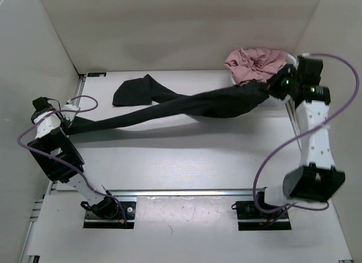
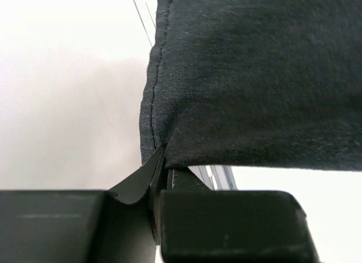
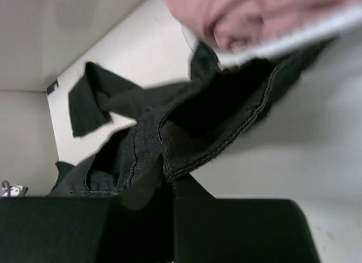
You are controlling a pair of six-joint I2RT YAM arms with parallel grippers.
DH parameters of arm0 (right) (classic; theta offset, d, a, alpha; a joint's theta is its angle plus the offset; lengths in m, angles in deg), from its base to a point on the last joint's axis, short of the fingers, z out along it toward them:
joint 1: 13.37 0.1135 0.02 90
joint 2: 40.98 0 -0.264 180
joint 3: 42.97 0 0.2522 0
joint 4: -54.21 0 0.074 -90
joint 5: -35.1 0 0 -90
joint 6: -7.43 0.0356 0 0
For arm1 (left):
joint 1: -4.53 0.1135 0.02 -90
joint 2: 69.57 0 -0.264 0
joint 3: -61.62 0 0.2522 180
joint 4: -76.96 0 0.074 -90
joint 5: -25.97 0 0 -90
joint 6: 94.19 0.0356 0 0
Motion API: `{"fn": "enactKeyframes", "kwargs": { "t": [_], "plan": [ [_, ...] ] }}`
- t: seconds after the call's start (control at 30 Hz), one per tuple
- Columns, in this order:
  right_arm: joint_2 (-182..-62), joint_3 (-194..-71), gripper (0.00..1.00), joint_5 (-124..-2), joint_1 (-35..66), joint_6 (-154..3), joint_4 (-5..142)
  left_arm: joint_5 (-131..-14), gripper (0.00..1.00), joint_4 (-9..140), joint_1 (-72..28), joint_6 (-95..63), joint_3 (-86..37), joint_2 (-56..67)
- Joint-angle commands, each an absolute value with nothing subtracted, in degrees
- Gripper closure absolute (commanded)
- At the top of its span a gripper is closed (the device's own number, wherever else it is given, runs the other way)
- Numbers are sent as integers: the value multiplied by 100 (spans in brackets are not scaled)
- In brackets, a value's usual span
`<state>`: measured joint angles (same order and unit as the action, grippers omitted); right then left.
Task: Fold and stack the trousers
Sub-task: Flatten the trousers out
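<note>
The black trousers (image 1: 186, 106) stretch across the table between my two arms, one leg running left, the other leg's end folded at the back left. My left gripper (image 1: 69, 120) is shut on a leg hem at the far left; the left wrist view shows dark fabric (image 2: 254, 76) pinched between the closed fingertips (image 2: 161, 161). My right gripper (image 1: 271, 89) is shut on the waist end beside the tub. In the right wrist view a stitched edge of the trousers (image 3: 186, 133) is clamped at the fingertips (image 3: 171, 175).
A white tub (image 1: 291, 62) at the back right holds a pink garment (image 1: 254, 64), which also shows in the right wrist view (image 3: 249, 20). White walls enclose the table on three sides. A metal rail (image 1: 186, 192) runs along the near edge by the arm bases.
</note>
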<state>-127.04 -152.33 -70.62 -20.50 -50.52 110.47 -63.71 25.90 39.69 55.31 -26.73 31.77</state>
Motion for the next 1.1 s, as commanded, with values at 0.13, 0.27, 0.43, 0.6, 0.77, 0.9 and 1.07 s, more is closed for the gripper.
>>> {"fn": "enactKeyframes", "kwargs": {
  "t": [0.13,0.27,0.43,0.6,0.77,0.9,1.07],
  "plan": [
    [-10138,-11303,100,-6641,-3154,-4725,10919,-5990,86,2682,4478,6383,-1412,2229],
    [-9390,-9631,100,-6073,-3780,-4488,11244,-5990,86,2682,4540,6708,-630,1728],
    [-9625,-8706,67,-5692,-4358,-4117,11069,-6131,78,2743,4645,7200,293,1261],
    [-9662,-9388,6,-5692,-4536,-4538,11507,-6078,77,2743,4645,7139,461,1261],
    [-9196,-10611,5,-4517,-4000,-4601,12376,-6078,77,2743,4645,7139,514,1138],
    [-8548,-11123,20,-4486,-3745,-4601,12467,-6025,76,2743,4645,7087,514,1138],
    [-8430,-10298,66,-5734,-3588,-4443,12290,-6025,76,2743,4645,7016,514,1138]
  ]
}}
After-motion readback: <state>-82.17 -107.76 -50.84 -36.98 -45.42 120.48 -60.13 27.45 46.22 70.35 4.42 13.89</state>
